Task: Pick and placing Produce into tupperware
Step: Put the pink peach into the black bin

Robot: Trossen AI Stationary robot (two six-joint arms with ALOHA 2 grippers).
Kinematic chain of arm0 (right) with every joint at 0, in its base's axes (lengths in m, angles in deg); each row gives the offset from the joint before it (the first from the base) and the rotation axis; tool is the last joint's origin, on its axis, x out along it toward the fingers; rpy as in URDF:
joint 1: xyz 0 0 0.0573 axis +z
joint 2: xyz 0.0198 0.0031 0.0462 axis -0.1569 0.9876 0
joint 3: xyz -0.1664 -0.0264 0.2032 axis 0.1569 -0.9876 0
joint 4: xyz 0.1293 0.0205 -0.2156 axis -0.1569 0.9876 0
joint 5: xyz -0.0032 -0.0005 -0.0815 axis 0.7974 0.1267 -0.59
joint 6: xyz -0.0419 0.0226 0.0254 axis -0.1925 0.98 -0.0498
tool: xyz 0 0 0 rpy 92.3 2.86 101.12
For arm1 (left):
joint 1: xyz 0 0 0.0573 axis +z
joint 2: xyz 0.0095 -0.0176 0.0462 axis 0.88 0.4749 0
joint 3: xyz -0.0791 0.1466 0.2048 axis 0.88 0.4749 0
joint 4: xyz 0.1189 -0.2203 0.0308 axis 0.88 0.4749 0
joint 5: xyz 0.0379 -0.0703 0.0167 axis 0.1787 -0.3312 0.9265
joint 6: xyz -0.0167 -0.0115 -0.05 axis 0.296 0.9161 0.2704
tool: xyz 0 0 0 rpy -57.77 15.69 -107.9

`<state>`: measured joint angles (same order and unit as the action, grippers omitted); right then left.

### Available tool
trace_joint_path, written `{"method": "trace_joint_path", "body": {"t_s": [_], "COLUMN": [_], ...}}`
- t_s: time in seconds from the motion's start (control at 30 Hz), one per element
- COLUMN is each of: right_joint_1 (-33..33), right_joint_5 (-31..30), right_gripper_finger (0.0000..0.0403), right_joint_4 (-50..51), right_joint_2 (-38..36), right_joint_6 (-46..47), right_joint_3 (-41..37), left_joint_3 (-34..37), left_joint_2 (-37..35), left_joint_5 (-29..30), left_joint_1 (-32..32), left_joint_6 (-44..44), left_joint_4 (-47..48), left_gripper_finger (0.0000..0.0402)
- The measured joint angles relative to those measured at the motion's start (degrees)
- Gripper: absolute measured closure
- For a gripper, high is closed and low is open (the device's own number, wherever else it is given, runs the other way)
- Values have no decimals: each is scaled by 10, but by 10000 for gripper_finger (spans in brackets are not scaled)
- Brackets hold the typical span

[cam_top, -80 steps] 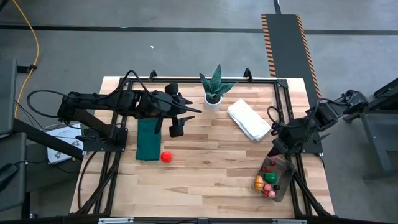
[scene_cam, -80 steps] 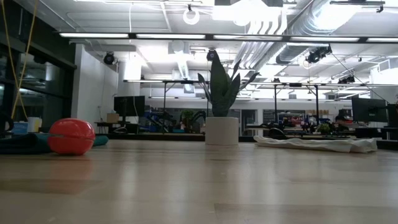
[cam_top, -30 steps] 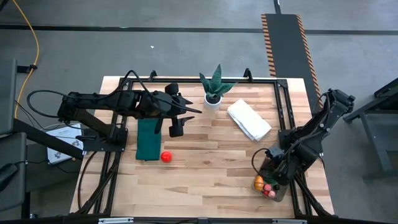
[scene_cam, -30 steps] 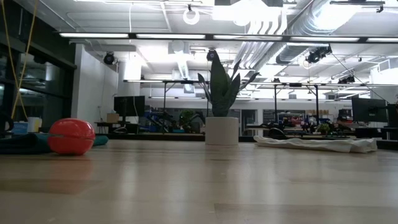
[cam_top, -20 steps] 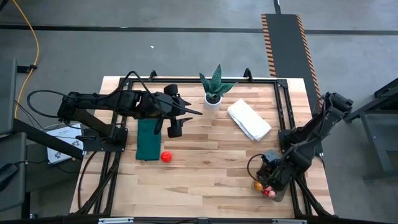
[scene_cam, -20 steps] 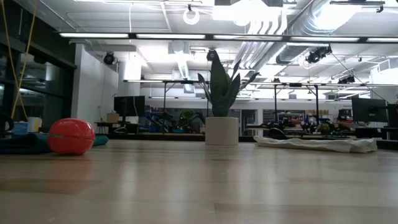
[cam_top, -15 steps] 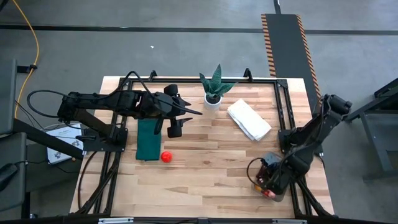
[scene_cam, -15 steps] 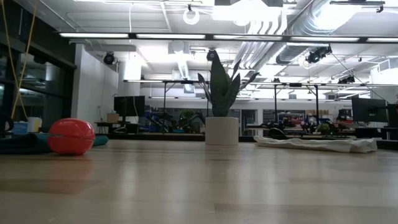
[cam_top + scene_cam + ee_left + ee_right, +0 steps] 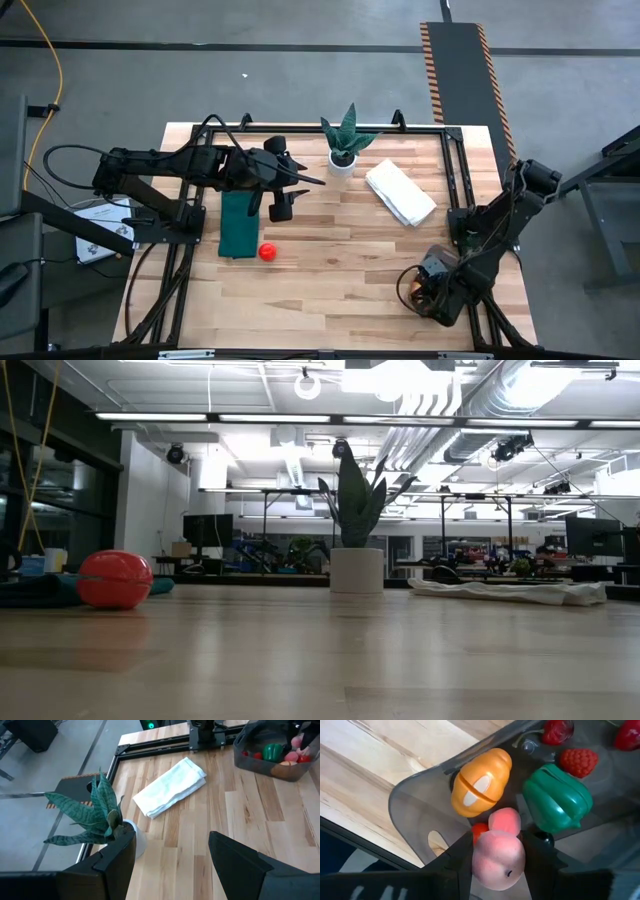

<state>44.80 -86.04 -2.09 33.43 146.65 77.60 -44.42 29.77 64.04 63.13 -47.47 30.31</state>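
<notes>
My right gripper [image 9: 497,870] hangs over the near right corner of the table [image 9: 440,288], shut on a pink round fruit [image 9: 497,857] inside the clear grey tupperware [image 9: 415,790]. Below it lie an orange fruit [image 9: 481,781], a green pepper [image 9: 557,802], a strawberry [image 9: 580,761] and a second pink piece [image 9: 505,820]. A red tomato [image 9: 267,252] rests on the wood near the dark green mat [image 9: 238,225]. My left gripper [image 9: 283,203] hovers open above bare wood, to the right of the mat's far end, touching nothing. My right gripper pinches the pink fruit by its two opposite sides [image 9: 477,860] between its two fingers [image 9: 457,862]. The fingers come from above, pointing down. The fruit sits between the tupperware's walls, above the other pieces; whether it touches them I cannot tell.
A spiky plant in a white pot [image 9: 343,150] stands at the far edge, and a folded white cloth [image 9: 400,193] lies to its right. Black frame rails [image 9: 455,180] run along the table's sides. Bare wood [image 9: 340,260] spreads across the middle.
My right gripper has gone toward the table's near edge and down, carrying the pink fruit, and now covers the tupperware in the high view. The red tomato has stayed where it was.
</notes>
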Motion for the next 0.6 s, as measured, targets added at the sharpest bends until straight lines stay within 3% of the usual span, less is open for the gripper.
{"method": "trace_joint_path", "body": {"t_s": [0.6], "right_joint_1": [7], "right_joint_5": [-3], "right_gripper_finger": [279], "right_joint_4": [4], "right_joint_2": [0], "right_joint_6": [19], "right_joint_3": [0], "left_joint_3": [0], "left_joint_2": [0], "left_joint_5": [0], "left_joint_1": [0], "left_joint_6": [15], "left_joint_4": [25], "left_gripper_finger": [163]}}
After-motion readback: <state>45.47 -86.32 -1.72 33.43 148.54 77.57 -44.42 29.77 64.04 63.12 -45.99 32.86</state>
